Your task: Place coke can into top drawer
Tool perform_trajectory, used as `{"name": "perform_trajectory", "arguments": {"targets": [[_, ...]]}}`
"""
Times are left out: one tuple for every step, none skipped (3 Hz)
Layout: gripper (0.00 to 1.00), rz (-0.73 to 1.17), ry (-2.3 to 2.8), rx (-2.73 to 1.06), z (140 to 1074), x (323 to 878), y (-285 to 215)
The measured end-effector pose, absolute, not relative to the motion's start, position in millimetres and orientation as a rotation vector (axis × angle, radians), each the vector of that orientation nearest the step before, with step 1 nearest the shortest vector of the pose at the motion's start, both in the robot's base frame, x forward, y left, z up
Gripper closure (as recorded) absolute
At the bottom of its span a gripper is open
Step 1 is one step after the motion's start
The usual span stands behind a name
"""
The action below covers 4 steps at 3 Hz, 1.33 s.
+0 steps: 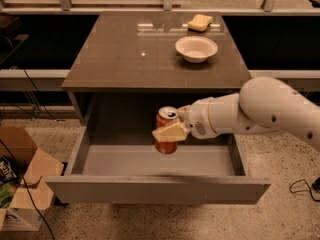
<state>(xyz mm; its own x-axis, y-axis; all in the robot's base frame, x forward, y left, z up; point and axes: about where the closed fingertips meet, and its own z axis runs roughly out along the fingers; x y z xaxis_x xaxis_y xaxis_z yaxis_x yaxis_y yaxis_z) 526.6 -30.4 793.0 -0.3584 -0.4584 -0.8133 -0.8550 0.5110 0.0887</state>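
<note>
- The gripper point(172, 130) was over the open top drawer point(160, 190), near its middle and below the front edge of the cabinet top point(120, 59).
- The pincer was closed around the coke can point(165, 147). One tan finger pad point(169, 133) lay across the front of the can, and the other finger was hidden behind it.
- The coke can stood about upright in this grip, with its silver top facing up. It was inside the outline of the drawer, above the grey inner floor. I could not tell whether its bottom touched the floor.
- The white arm point(270, 111) came in from the right side of the view and reached across the right wall of the drawer.
- The top drawer was pulled out far, with its plain front panel nearest to the camera.
- On the cabinet top, a white bowl point(196, 48) stood toward the back right, and a yellow sponge point(200, 22) lay just behind it, apart from it.
- A cardboard box point(22, 181) stood on the speckled floor at the left of the drawer.
</note>
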Motion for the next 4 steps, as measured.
{"name": "perform_trajectory", "arguments": {"targets": [[1.0,0.675,2.015,-1.067,782.1,522.0,-30.5],[1.0,0.649,2.033,-1.089,777.5,526.2,-30.7],[1.0,0.598,2.11,-1.038,748.8,533.5,-47.8],[1.0,0.533,2.163,-0.968,718.3,541.9,-68.3]]}}
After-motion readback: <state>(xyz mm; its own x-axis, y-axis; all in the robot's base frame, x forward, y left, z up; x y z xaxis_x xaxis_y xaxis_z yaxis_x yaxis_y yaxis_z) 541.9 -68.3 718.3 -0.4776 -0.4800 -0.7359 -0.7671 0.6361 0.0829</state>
